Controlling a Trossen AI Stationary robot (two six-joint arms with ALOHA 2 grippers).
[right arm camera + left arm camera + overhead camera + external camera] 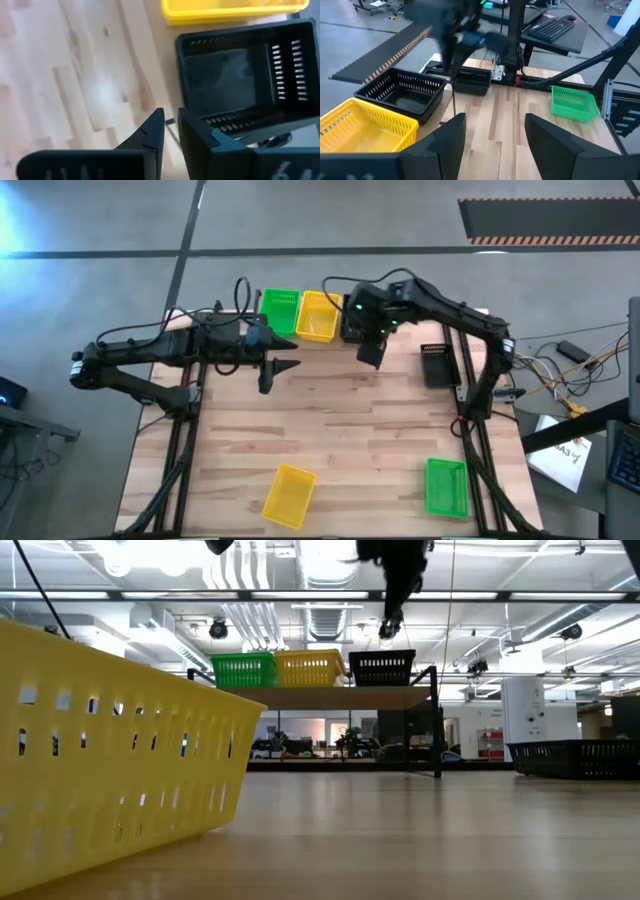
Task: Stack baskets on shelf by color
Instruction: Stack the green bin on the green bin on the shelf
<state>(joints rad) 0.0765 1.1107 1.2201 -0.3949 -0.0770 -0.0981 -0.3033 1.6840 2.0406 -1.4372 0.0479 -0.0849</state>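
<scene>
Shelf [330, 697] at far edge of tabletop [350, 430], carrying three baskets in a row: green basket [279, 311], yellow basket [318, 316], black basket [381, 668]. All three sit upright, side by side, green and yellow touching or nearly so.

R tool [369, 355]: above the shelf's black-basket end, just over the near rim of that basket. In wrist view, fingers [150, 137] nearly together, narrow gap only, nothing between them. Not touching the basket as far as can be seen; low view shows tool hanging above the basket rim.

L tool [283, 367]: just in front of shelf, near green/yellow baskets, over bare tabletop. Fingers [447, 137] wide apart, empty.

Off shelf: second black basket [437, 366] on tabletop by R arm base; second yellow basket [289, 494] near front edge, centre-left, tilted in plan; second green basket [446, 486] near front edge, R side. These three well apart from each other.
</scene>
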